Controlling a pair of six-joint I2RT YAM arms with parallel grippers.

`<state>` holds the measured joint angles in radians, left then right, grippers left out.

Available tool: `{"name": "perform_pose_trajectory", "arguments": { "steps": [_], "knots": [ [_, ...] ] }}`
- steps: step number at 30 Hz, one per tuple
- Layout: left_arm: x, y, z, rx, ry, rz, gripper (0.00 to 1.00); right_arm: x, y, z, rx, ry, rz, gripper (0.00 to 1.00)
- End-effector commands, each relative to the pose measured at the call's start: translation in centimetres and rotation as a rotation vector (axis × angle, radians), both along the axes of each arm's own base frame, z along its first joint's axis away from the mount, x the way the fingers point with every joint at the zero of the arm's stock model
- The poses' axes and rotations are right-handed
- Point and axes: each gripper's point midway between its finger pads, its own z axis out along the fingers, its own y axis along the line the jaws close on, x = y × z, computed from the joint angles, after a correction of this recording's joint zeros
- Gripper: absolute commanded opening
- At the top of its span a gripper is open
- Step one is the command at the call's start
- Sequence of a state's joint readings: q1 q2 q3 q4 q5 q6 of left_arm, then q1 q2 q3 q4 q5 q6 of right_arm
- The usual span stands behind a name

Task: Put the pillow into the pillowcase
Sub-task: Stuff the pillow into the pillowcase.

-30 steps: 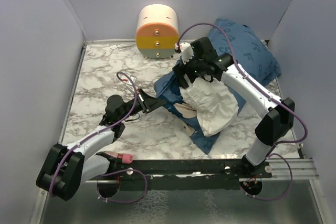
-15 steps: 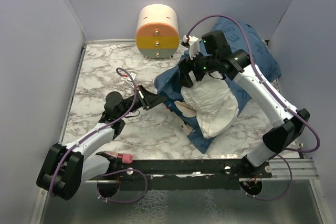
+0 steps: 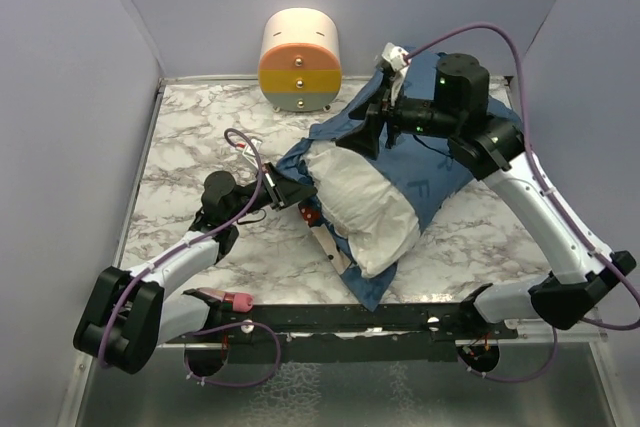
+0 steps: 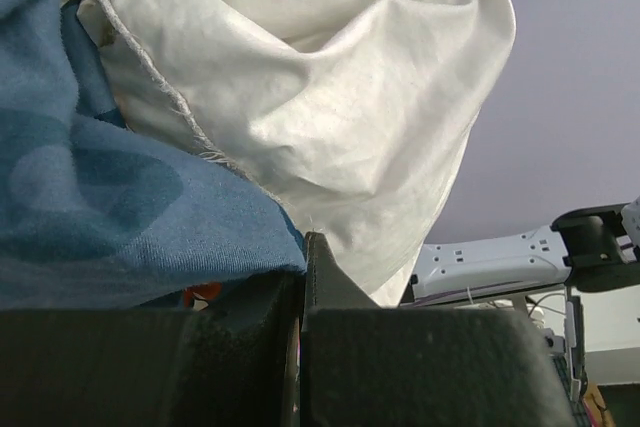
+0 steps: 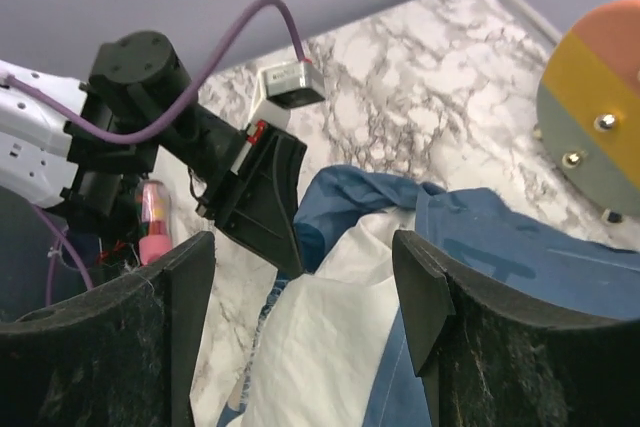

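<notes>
Your left gripper (image 3: 297,192) is clenched flat, with a fold of the pillowcase (image 3: 440,162) caught in it at the near-left edge of the cloth. From the left wrist view, the black fingers (image 4: 180,357) meet with no gap, and the blue cloth (image 4: 90,207) drapes down onto them right at the seam. Your right gripper (image 3: 372,132) hangs over the far part of the bundle. Its padded fingers (image 5: 120,337) are spread wide, with nothing between them but the fabric below.

The pillow (image 3: 365,202) is plump, white, softly creased woven fabric, rounded at its corners, with a stitched seam along one edge (image 4: 150,77). The pillowcase is thin, limp blue cloth printed with darker blue letters, and it is wrinkled where it bunches around the pillow. The two lie together on the marble-patterned table (image 3: 190,137), right of centre.

The bundle's long axis runs diagonally. The pillow's bare end points to the near left, towards your left gripper. Its other end is hidden inside the pillowcase, which stretches away to the far right under your right arm. You can see the sack's rim crossing the pillow, so about half of the white shows. A flap of blue also sticks out beneath the pillow's near corner.

Through the right wrist camera, the white (image 5: 310,347) sits left of the blue (image 5: 500,257), with the left gripper's black jaws just beside both. A cream, orange and grey cylinder (image 3: 298,59) stands at the back wall, apart from the cloth.
</notes>
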<state>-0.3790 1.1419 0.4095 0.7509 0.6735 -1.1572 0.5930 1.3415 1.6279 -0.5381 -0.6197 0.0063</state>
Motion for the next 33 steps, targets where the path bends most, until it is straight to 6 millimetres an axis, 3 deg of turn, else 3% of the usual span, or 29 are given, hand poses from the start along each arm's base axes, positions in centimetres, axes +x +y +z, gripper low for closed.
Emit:
{"name": "perform_pose_trajectory", "arguments": {
  "steps": [1,4,7,9,13,16,19,21,26,28,33],
  "knots": [
    [-0.6,-0.2,4.6,-0.062,-0.171,-0.039,0.0,-1.0,1.1,-3.0,-0.111,0.045,0.094,0.72],
    [-1.0,-0.1,4.2,-0.053,-0.164,-0.047,0.0,-3.2,2.4,-7.1,-0.286,0.043,0.13,0.77],
    [-1.4,0.1,3.5,-0.036,-0.154,-0.048,0.0,-6.3,4.4,-9.9,-0.381,-0.046,0.193,0.93],
    [-1.5,0.2,3.2,-0.026,-0.151,-0.045,0.0,-6.8,4.7,-12.0,-0.432,-0.083,0.2,0.95],
    [-1.9,0.6,2.7,-0.005,-0.137,-0.039,0.0,-3.5,2.7,-17.5,-0.679,-0.121,0.027,0.94],
    [-2.2,1.1,2.0,0.022,-0.119,-0.025,0.0,-0.4,-0.4,-20.1,-0.851,-0.139,-0.175,0.94],
    [-2.6,1.7,1.2,0.038,-0.102,-0.011,0.0,0.8,-2.7,-22.4,-0.964,-0.149,-0.282,0.92],
    [-2.8,2.0,1.1,0.039,-0.096,-0.003,0.0,1.2,-4.2,-24.2,-1.03,-0.158,-0.337,0.81],
    [-2.8,2.4,1.7,0.072,-0.114,0.007,0.0,4.4,-8.5,-26.9,-1.109,-0.117,-0.574,0.08],
    [-2.9,2.7,1.4,0.121,-0.094,0.013,0.0,6.7,-10.4,-26.3,-1.066,-0.066,-0.687,0.01],
    [-3.7,3.7,1.8,0.175,-0.099,0.029,0.0,12.3,-14.2,-24.3,-1.007,-0.024,-0.862,0.01]
  ]
}}
